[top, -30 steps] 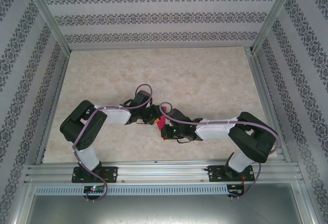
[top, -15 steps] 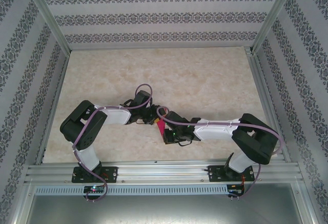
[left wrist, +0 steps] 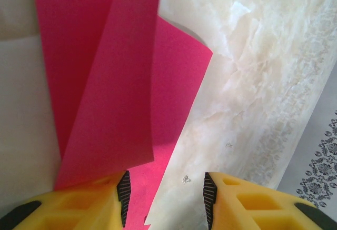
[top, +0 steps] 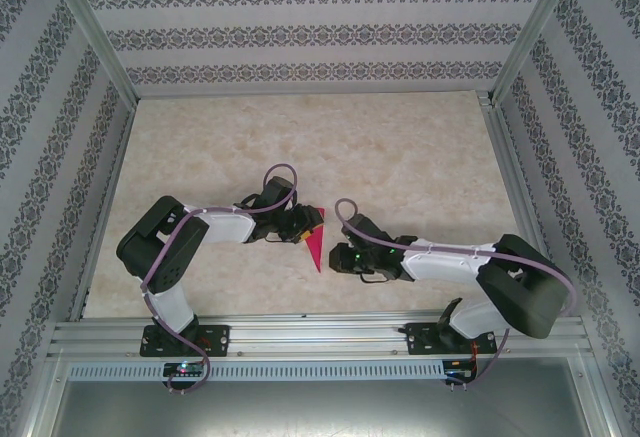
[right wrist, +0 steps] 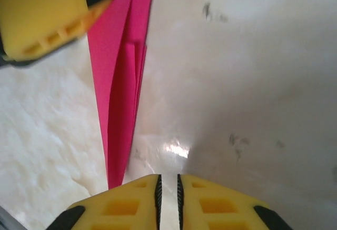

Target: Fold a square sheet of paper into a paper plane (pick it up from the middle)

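The paper plane [top: 316,242] is a narrow magenta-pink dart lying on the marble table [top: 400,147] between the two arms, its sharp tip toward the near edge. My left gripper [top: 305,225] stands open at its wide end. In the left wrist view a raised flap of the paper plane [left wrist: 121,82] leans over the left finger, and a lower layer lies flat between the jaws of the left gripper [left wrist: 164,198]. My right gripper [top: 337,254] sits just right of the tip. Its jaws are a narrow slit apart with nothing between them [right wrist: 168,193], and the paper plane [right wrist: 118,82] runs past on its left.
A yellow finger [right wrist: 47,14] of the left gripper shows at the top left of the right wrist view. Aluminium rails [top: 300,335] run along the near edge, and patterned walls [top: 300,37] close in the back and sides.
My right gripper has drawn back to the right off the paper and parted its jaws slightly. The paper plane's tip now lies uncovered. The left arm has not moved.
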Available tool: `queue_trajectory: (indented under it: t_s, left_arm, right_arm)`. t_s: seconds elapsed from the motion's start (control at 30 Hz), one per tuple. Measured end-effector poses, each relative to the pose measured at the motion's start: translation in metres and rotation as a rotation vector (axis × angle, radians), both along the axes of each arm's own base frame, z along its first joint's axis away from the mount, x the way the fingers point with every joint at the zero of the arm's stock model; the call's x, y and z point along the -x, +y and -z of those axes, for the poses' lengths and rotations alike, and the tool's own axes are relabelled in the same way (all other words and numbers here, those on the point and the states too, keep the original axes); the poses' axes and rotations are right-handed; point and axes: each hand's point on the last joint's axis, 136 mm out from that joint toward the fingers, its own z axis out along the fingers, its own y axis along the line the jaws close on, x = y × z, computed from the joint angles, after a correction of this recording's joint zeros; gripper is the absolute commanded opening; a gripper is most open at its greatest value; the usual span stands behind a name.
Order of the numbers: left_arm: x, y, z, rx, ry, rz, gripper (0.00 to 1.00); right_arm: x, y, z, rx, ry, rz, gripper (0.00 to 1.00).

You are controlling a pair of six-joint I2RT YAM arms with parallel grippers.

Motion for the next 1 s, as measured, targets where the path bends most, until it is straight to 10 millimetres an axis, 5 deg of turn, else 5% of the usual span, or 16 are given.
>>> queue_trajectory:
  t_s: [0.1, 0.57, 1.0]
  left_arm:
    - [0.000, 0.000, 0.000, -0.001, -0.001, -0.002, 0.45]
    - [0.000, 0.001, 0.000, -0.002, -0.001, -0.002, 0.45]
    - [0.001, 0.001, 0.000, -0.003, -0.001, -0.003, 0.45]
  right_arm:
    - [-0.012, 0.007, -0.008, -0.100, 0.012, 0.058, 0.31]
    - [-0.021, 0.040, 0.000, -0.291, 0.133, 0.106, 0.29]
    - [-0.016, 0.042, 0.011, -0.284, 0.165, 0.090, 0.03]
